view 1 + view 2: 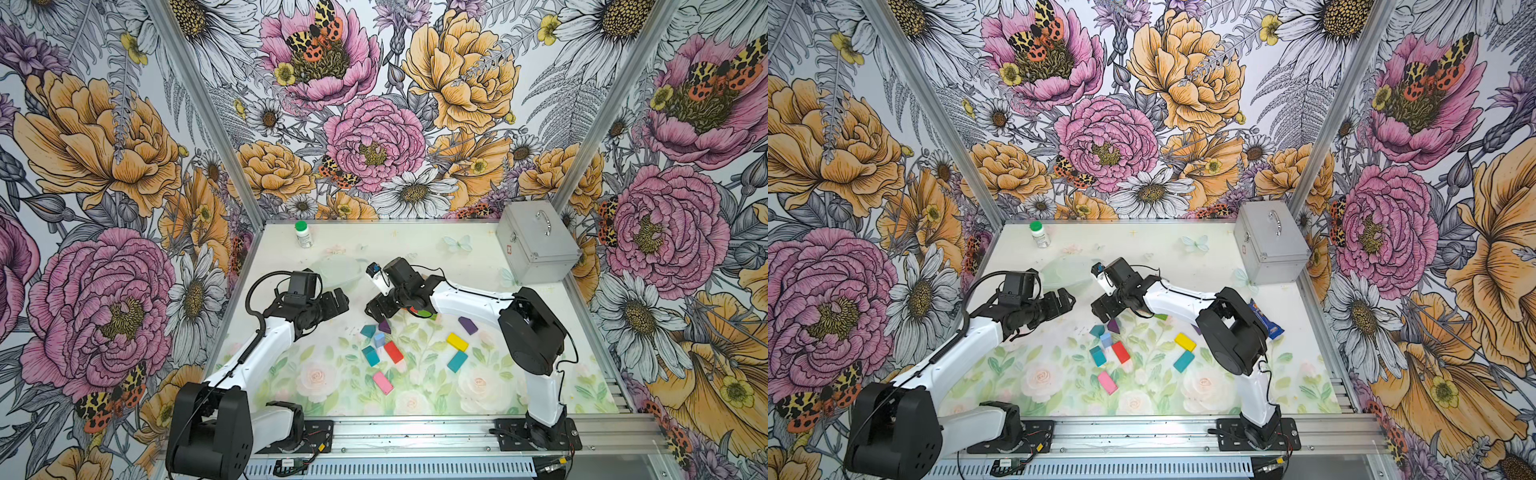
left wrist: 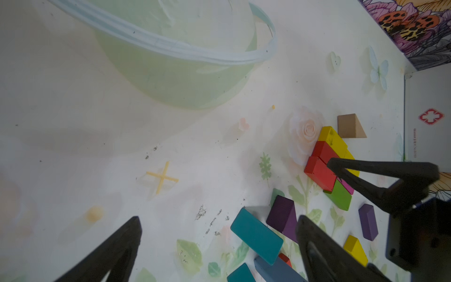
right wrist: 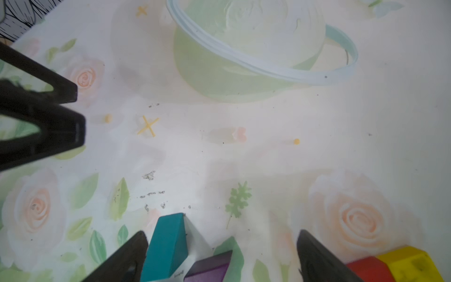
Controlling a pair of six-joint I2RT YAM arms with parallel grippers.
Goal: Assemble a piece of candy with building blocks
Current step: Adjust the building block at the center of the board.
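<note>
A white plastic bottle with a green cap (image 1: 304, 236) stands at the desk's (image 1: 415, 249) far edge, near the left corner. The left gripper (image 1: 341, 300) hangs with its jaws apart and empty beside a pale green translucent plastic bowl (image 2: 170, 80). The right gripper (image 3: 223, 240), jaws spread wide, straddles a teal triangular block (image 3: 168, 244) and a purple triangular block (image 3: 210, 267) without clamping them. The other painted wooden building blocks (image 1: 393, 352) lie scattered mid-desk. A joined red, yellow and green cluster (image 2: 324, 152) lies under the right arm. A silver metal case (image 1: 536, 245) sits in the far right corner.

Multicoloured building blocks (image 1: 393, 351) in loose cluster
</note>
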